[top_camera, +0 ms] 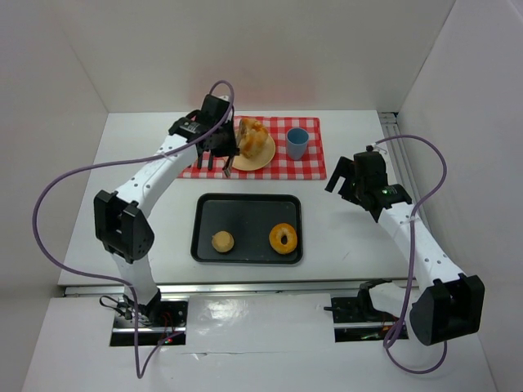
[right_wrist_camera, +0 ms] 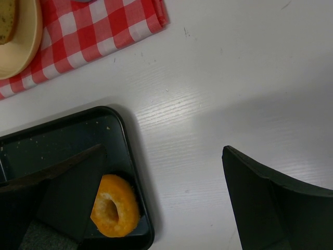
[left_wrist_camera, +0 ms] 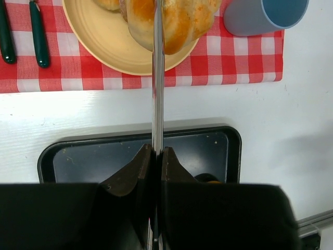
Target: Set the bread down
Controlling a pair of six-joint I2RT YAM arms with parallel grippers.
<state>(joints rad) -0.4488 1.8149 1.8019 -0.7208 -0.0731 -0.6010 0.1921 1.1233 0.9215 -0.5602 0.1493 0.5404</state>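
Note:
A golden bread piece (top_camera: 252, 137) lies on the cream plate (top_camera: 263, 158) on the red checked cloth (top_camera: 310, 160). My left gripper (top_camera: 216, 157) is shut on a thin metal tool (left_wrist_camera: 157, 94) that looks like tongs seen edge on. The tool runs forward from the jaws over the bread (left_wrist_camera: 177, 21) and the plate (left_wrist_camera: 104, 41); whether it grips the bread is hidden. My right gripper (top_camera: 343, 181) hangs open over bare table to the right of the black tray (top_camera: 200, 245), holding nothing. In the right wrist view the right gripper (right_wrist_camera: 162, 156) frames tabletop and part of the tray with the donut.
The tray holds a small bun (top_camera: 222, 241) and a sugared donut (top_camera: 283, 238), the donut (right_wrist_camera: 114, 205) near its right rim. A blue cup (top_camera: 297, 143) stands on the cloth right of the plate. Two green-handled utensils (left_wrist_camera: 39, 34) lie left of the plate.

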